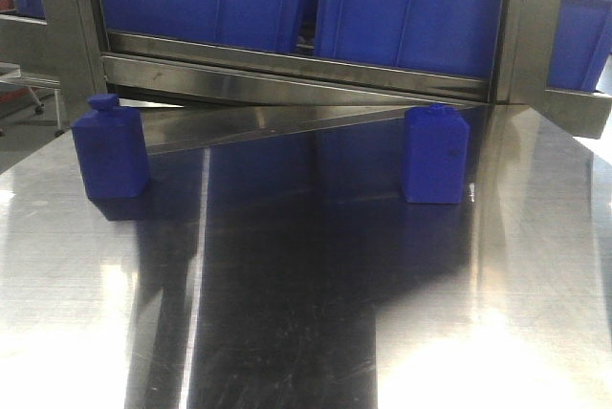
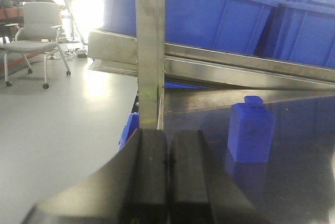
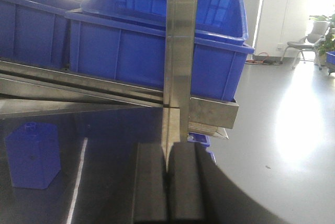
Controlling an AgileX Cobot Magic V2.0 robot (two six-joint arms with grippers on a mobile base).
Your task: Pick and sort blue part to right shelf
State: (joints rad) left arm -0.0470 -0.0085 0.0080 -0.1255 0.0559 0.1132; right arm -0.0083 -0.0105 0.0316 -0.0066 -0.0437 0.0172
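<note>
Two blue parts are on the steel table (image 1: 316, 333), both upright with stub caps up. The left blue part (image 1: 110, 153) (image 2: 250, 132) sits near the left shelf post (image 2: 151, 46), and the right blue part (image 1: 436, 155) (image 3: 32, 154) is just in front of the sloped shelf rail (image 1: 287, 79), beside the right post (image 3: 180, 41). The parts are well apart. Large blue bins (image 1: 402, 8) sit on the shelf above. The left gripper (image 2: 167, 174) has its jaws pressed together, holding nothing. The right gripper (image 3: 170, 182) is the same, closed and empty. Neither gripper touches a part.
</note>
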